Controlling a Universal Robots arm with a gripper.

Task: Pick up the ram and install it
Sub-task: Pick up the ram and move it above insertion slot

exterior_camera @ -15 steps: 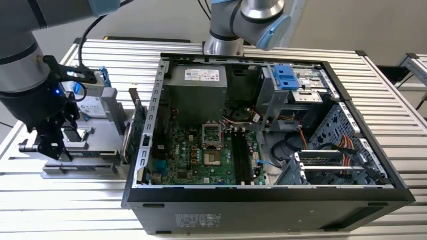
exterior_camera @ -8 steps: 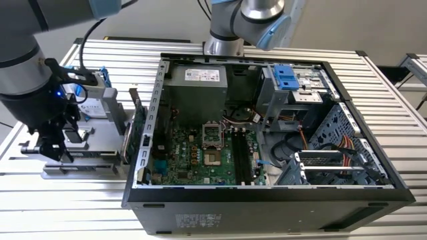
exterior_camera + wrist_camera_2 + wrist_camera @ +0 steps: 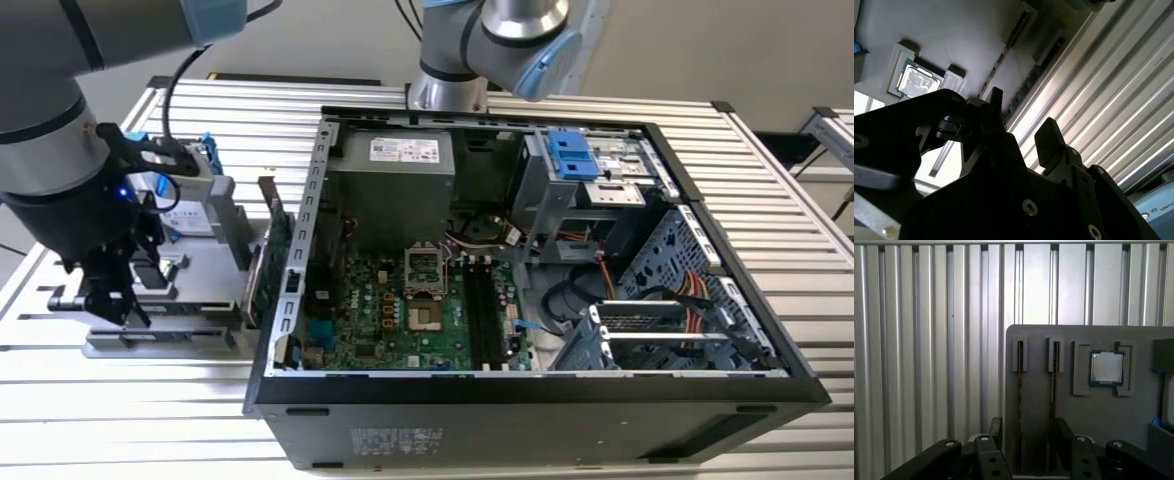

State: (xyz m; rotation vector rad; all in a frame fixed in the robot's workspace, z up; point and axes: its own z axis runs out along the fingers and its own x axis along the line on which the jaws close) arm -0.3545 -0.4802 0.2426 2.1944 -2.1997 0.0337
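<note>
Hand (image 3: 1029, 427) is held open and empty over the holder (image 3: 1094, 415) on the counter (image 3: 929, 340), where the ram (image 3: 1020, 390) is stood on edge in a slot; judged light, stiff, fragile, best pinched gently across its faces mid-length.

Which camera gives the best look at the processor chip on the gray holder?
The first wrist view: the processor chip faces the camera squarely, unobstructed, in its recess on the gray holder. The second wrist view shows it at a slant. In the exterior view the arm covers much of that holder.
</note>
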